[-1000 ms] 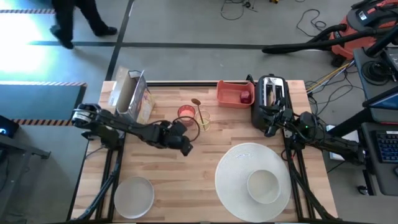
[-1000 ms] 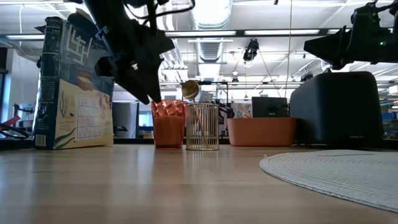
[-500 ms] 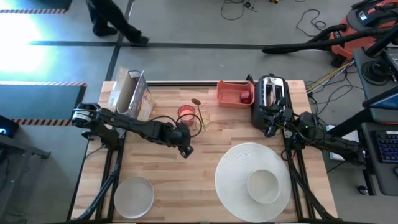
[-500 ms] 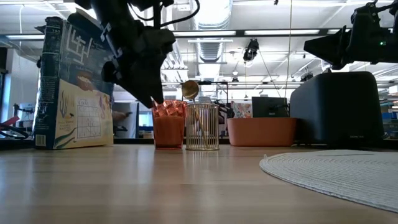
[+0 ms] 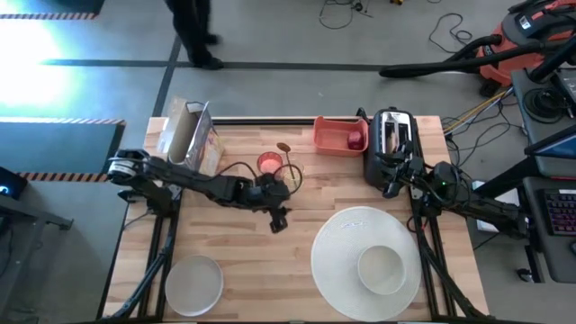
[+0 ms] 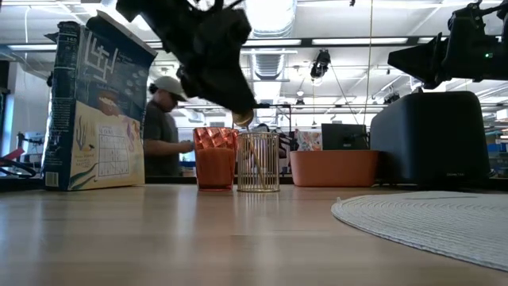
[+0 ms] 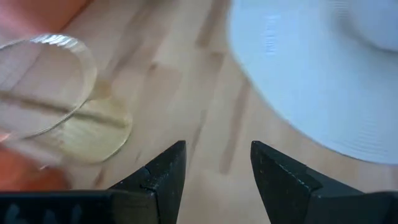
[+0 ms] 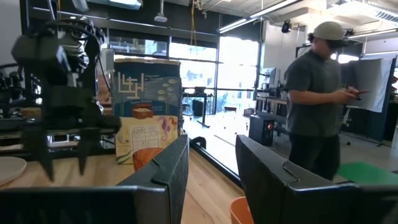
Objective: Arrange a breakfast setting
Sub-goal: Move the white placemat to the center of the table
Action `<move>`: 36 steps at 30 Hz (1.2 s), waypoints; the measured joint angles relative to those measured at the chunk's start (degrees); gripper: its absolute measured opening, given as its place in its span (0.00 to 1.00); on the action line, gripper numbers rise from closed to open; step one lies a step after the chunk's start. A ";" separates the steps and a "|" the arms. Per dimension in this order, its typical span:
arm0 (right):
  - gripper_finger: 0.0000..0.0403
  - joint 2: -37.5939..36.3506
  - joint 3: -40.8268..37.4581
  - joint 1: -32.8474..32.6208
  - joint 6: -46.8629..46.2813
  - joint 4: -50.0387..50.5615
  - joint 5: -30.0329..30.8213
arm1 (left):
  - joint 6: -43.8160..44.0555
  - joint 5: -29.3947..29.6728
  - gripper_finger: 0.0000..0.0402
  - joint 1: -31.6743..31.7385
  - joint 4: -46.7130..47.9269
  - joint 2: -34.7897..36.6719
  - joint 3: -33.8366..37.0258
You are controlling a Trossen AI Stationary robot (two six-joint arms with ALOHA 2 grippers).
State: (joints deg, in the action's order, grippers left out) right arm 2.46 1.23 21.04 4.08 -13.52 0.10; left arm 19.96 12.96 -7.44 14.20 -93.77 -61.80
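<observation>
Small plate: the smaller white plate [image 5: 193,284] sits alone at the near left corner, not yet placed.
Setting so far: the white bowl [image 5: 382,269] rests on the large round white placemat [image 5: 335,255], near right; as I judge it, cup, spoon and food remain.
Left gripper [image 5: 279,220]: hangs mid-table, fingers apart, holding nothing.
Cup and spoon: the pink-red cup [image 5: 268,164] stands just behind it; the gold spoon [image 5: 285,151] stands in a wire holder [image 5: 292,175] beside the cup.
Right gripper [image 5: 393,186]: waits by the toaster [image 5: 390,137], fingers parted, empty.
Fruit: a small dark-red fruit [image 5: 355,140] lies in the pink tray [image 5: 329,137] at the far edge.
</observation>
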 joint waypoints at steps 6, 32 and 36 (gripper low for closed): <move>0.31 0.00 0.00 -0.01 0.00 0.00 0.00 | -7.04 -13.02 0.41 -0.97 -3.40 -0.03 0.00; 0.31 0.00 -0.01 -0.02 0.00 -0.04 0.36 | -15.21 -9.97 0.41 -5.77 -24.66 -2.39 0.35; 0.31 0.00 -0.01 0.00 -0.91 -0.02 1.45 | -15.15 -10.94 0.41 -5.77 -32.89 -7.64 0.33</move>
State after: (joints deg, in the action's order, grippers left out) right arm 2.46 1.22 21.04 3.16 -13.54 1.55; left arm 4.81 2.02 -13.21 -18.69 -101.41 -61.47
